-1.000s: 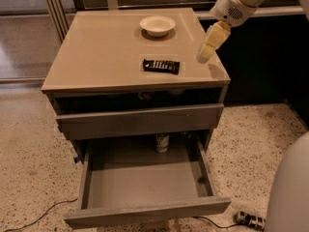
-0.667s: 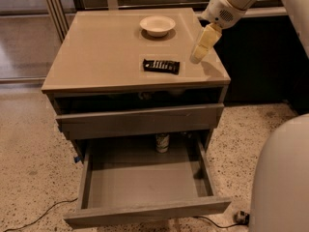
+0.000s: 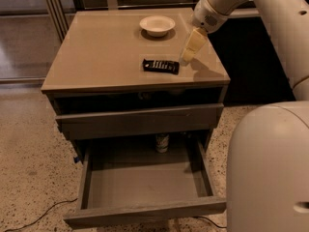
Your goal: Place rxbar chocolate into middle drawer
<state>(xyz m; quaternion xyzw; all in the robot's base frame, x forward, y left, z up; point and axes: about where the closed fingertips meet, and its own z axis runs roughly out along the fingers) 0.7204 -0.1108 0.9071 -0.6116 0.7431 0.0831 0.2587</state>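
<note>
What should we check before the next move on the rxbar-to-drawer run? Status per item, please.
1. rxbar chocolate reachable: ok, it lies flat near the front edge of the cabinet top.
2. gripper aligned: not ok, it hovers just right of the bar, not over it.
3. Bar grasped: not ok.
4. middle drawer open: ok, pulled out.
5. bowl clear of the bar: ok, it sits apart at the back.
6. can at the drawer's rear: cannot tell whether it is inside or behind.
</note>
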